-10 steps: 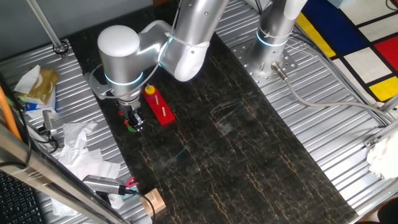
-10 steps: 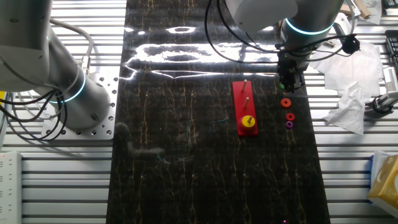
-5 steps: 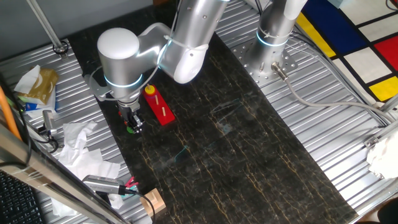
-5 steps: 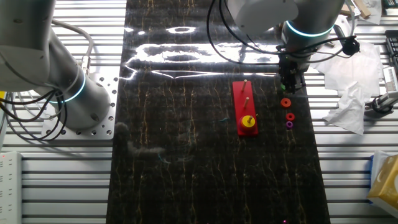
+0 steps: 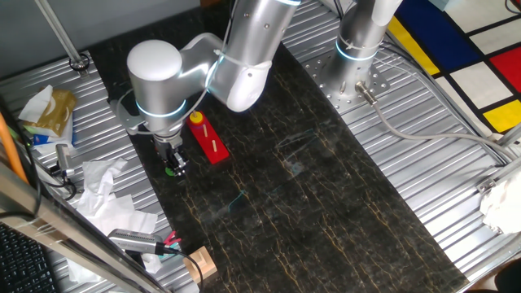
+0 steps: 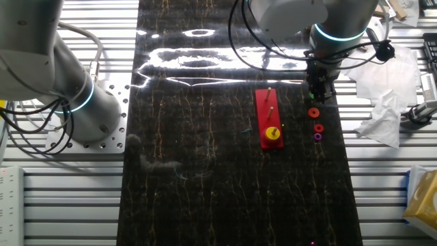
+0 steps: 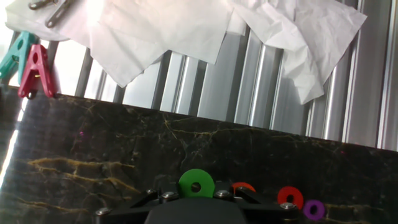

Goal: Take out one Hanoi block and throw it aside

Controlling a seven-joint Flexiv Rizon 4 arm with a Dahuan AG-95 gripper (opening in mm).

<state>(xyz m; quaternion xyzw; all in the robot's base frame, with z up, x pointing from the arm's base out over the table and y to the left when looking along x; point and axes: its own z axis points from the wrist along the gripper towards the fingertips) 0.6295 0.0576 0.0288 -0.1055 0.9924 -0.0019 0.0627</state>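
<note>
The Hanoi block (image 7: 196, 183), a small green ring, lies flat on the mat under the fingers of my gripper (image 7: 196, 188), which is partly open. In the fixed views the gripper (image 5: 173, 165) (image 6: 319, 92) hangs low over the dark mat, beside the red peg base (image 5: 211, 142) (image 6: 270, 117) on the side toward the crumpled paper. A speck of green (image 5: 170, 170) shows at the fingertips. One yellow disc (image 6: 272, 132) sits on a peg of the base.
An orange-red ring (image 6: 313, 113), a small red ring (image 6: 318, 128) and a purple ring (image 6: 317, 137) lie on the mat near the gripper. White crumpled paper (image 7: 186, 31) and clamps (image 7: 34, 65) lie on the ribbed metal beyond the mat's edge.
Almost nothing: the hand has drifted a little near the mat's edge, with the green ring still lying on the mat.
</note>
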